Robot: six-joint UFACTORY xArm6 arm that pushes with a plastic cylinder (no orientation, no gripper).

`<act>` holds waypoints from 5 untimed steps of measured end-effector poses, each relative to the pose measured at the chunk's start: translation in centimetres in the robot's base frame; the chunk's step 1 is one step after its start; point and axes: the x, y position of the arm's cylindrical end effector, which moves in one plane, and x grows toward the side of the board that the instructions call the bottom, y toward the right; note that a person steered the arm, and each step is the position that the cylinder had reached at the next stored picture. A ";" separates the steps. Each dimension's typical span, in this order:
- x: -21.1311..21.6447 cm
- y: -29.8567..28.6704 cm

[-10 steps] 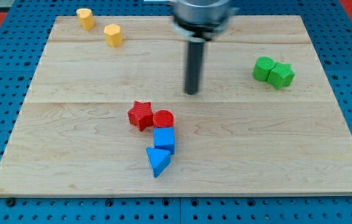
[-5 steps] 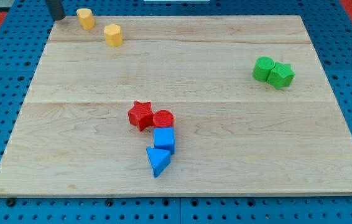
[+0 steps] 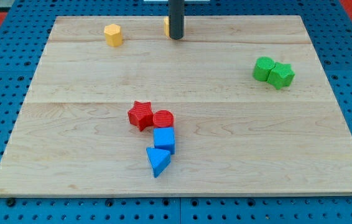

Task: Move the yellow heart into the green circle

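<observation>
My tip [image 3: 175, 38] sits w/ a yellow block [image 3: 166, 26] just behind, mostly hidden. Green circle [image 3: 264, 68] lies far right. No jaws on this rod.

the tip [image 3: 175, 37] stands at the view's top, touching a mostly hidden yellow block [image 3: 165, 26]; green blocks [image 3: 273, 71] lie well to the right.

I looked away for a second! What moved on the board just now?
My tip swung from the view's top left corner to the top middle, pushing one yellow block rightward along the top edge; it now sits mostly hidden behind the rod. The other yellow block, the two green blocks, the red star, red cylinder and blue blocks stayed put.
</observation>
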 end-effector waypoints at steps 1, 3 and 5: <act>-3.7 6.9; 0.0 -0.7; -5.7 -1.3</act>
